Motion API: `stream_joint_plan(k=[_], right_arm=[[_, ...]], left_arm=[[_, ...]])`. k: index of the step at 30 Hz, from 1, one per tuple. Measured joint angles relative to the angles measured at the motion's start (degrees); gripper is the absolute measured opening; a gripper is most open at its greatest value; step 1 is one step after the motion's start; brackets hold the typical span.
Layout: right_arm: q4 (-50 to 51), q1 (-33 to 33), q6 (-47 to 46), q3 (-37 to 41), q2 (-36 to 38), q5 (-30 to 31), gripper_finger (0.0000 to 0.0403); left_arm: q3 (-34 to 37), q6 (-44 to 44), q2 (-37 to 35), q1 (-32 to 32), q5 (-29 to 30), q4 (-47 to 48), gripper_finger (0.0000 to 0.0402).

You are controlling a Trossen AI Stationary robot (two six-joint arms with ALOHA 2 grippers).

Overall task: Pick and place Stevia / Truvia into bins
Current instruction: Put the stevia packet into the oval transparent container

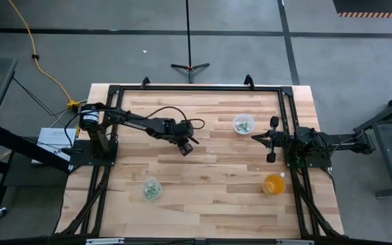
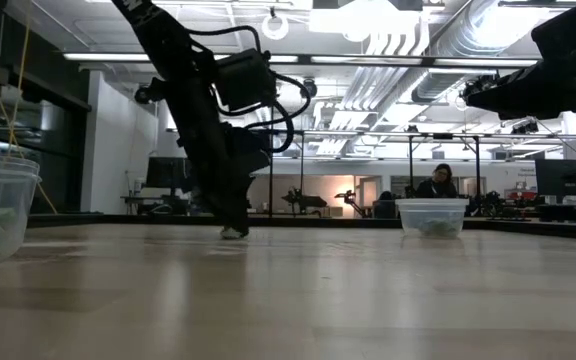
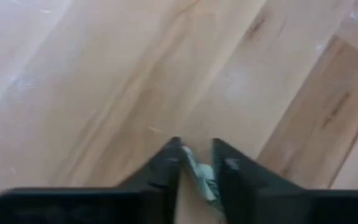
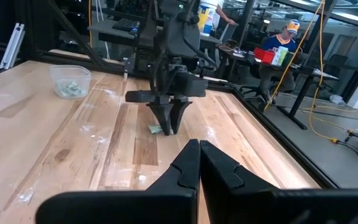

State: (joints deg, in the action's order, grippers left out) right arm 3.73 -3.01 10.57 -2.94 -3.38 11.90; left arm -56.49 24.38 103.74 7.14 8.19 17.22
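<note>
My left gripper (image 1: 186, 150) reaches down to the middle of the table, its fingertips at the tabletop in the low view (image 2: 233, 232), and it is closing on a pale green and white Stevia packet (image 3: 199, 176). One clear cup (image 1: 243, 124) with packets in it stands toward the far right. A second clear cup (image 1: 152, 188), also with packets in it, stands toward the near left. My right gripper (image 1: 255, 138) waits shut near the right edge, raised above the table (image 4: 199, 144). My left gripper has the packet between its two open fingers (image 3: 169, 163), coming from above and pointing down. An end of the packet (image 4: 155, 129) sticks out beside the fingertips, low at the tabletop. Whether it is lifted clear I cannot tell.
An orange translucent cup (image 1: 274, 184) stands near the right arm's base, toward the near right. A dark metal frame (image 1: 196, 88) runs along the table's edges. People sit at desks in the room beyond the table (image 4: 281, 43).
</note>
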Motion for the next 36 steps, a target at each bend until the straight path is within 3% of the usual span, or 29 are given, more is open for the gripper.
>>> stream_joint_plan(k=[3, 5, 9, 13, 17, 22, 28, 36], right_arm=[[-0.02, 0.00, -0.02, 0.00, 0.00, 0.00, 0.0002], [-0.07, 0.00, -0.01, 0.01, 0.00, 0.02, 0.0002], [-0.07, 0.00, -0.07, 0.02, 0.00, 0.00, 0.0001], [-0.07, 0.00, -0.12, 0.02, 0.00, 0.00, 0.0003], [-0.07, 0.00, -0.20, 0.02, 0.00, -0.02, 0.0001], [-0.09, 0.00, -0.17, 0.02, 0.00, -0.02, 0.0004], [-0.19, 0.00, -0.08, 0.04, 0.00, -0.03, 0.0001], [-0.61, 0.00, -0.19, 0.13, 0.00, -0.04, 0.0002]], left_arm=[[-1.10, -0.38, -0.17, -0.36, 0.85, 0.21, 0.0042], [-2.46, -2.14, -1.10, -0.80, 0.45, 1.59, 0.0022], [-7.03, -3.60, -3.13, -3.52, -0.14, 9.00, 0.0044], [-13.56, -2.07, -3.87, -9.45, -0.47, 22.71, 0.0022], [-19.98, 7.35, -3.90, -16.81, -0.82, 37.46, 0.0029], [-23.70, 22.48, -3.90, -27.03, -0.04, 48.88, 0.0033], [-21.80, 35.45, -3.88, -35.25, 0.12, 48.96, 0.0023], [-16.72, 40.22, -3.88, -38.08, -2.09, 50.28, 0.0073]])
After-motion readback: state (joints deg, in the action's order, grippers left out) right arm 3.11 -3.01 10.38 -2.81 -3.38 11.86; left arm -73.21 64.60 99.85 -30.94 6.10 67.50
